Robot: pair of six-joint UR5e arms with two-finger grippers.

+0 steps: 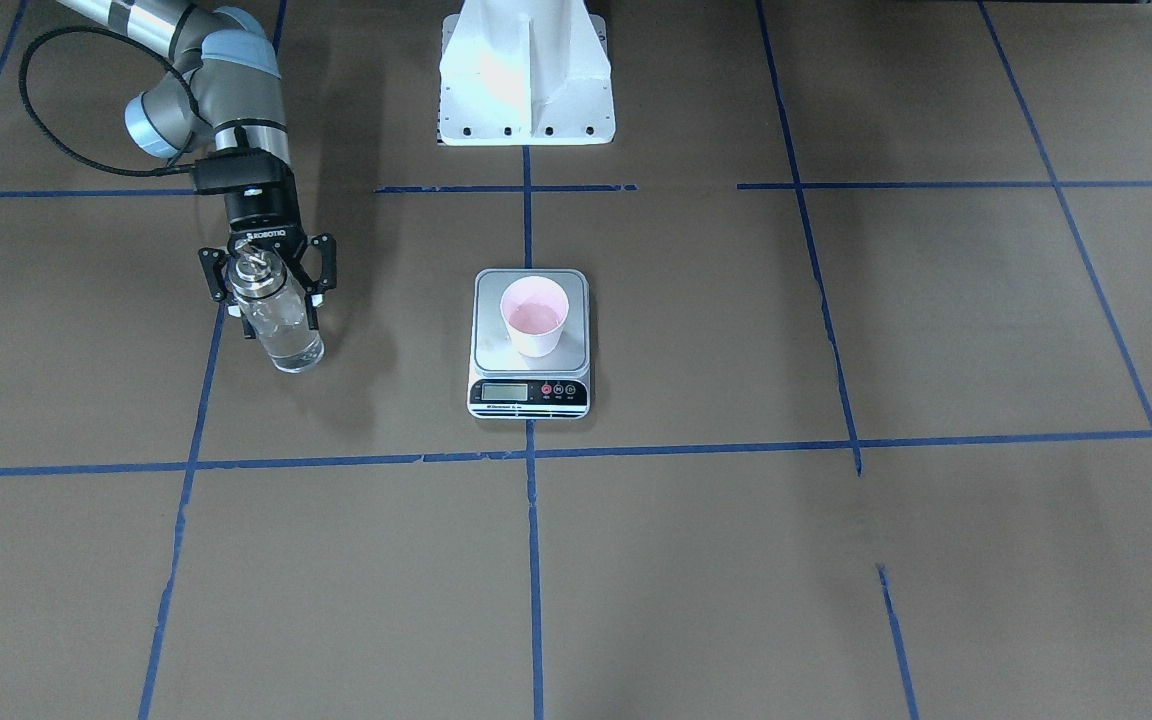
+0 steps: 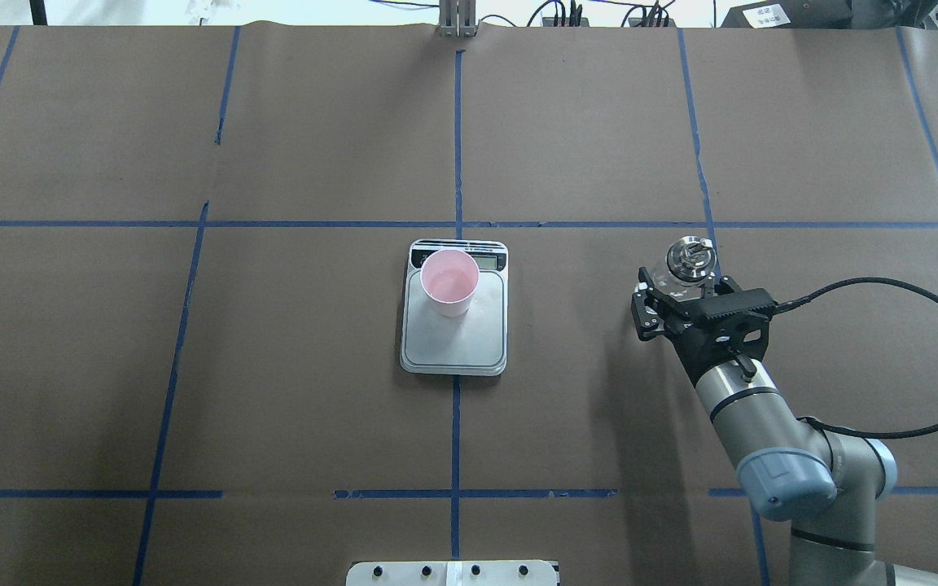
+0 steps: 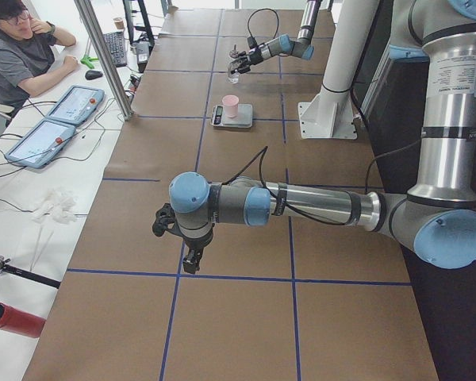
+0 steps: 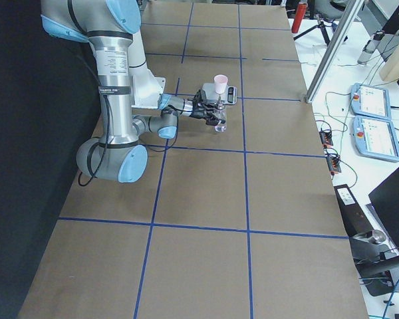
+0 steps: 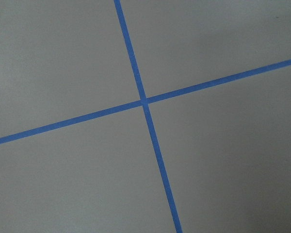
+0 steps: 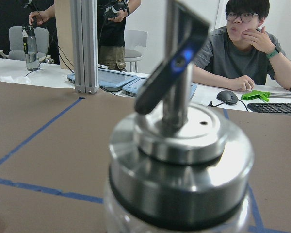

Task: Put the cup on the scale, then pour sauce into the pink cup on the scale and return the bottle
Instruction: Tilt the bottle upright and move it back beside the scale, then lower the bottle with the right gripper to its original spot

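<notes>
The pink cup (image 1: 534, 316) stands upright on the scale (image 1: 492, 350), toward its display end, with a little liquid in it. It also shows in the overhead view (image 2: 450, 282) on the scale (image 2: 453, 348). The clear glass bottle (image 1: 286, 335) with its silver pourer cap is held up over the table to the scale's right (image 2: 690, 256). My right gripper (image 1: 274, 310) is around the bottle's upper body, fingers against both sides. The right wrist view shows the cap (image 6: 179, 160) close up. My left gripper (image 3: 174, 242) hangs far off over bare table; it is open.
The white robot base (image 1: 526, 80) stands behind the scale. Blue tape lines (image 5: 144, 101) grid the brown table cover. An operator (image 3: 20, 48) sits beyond the far edge with tablets (image 3: 51, 131) and cables.
</notes>
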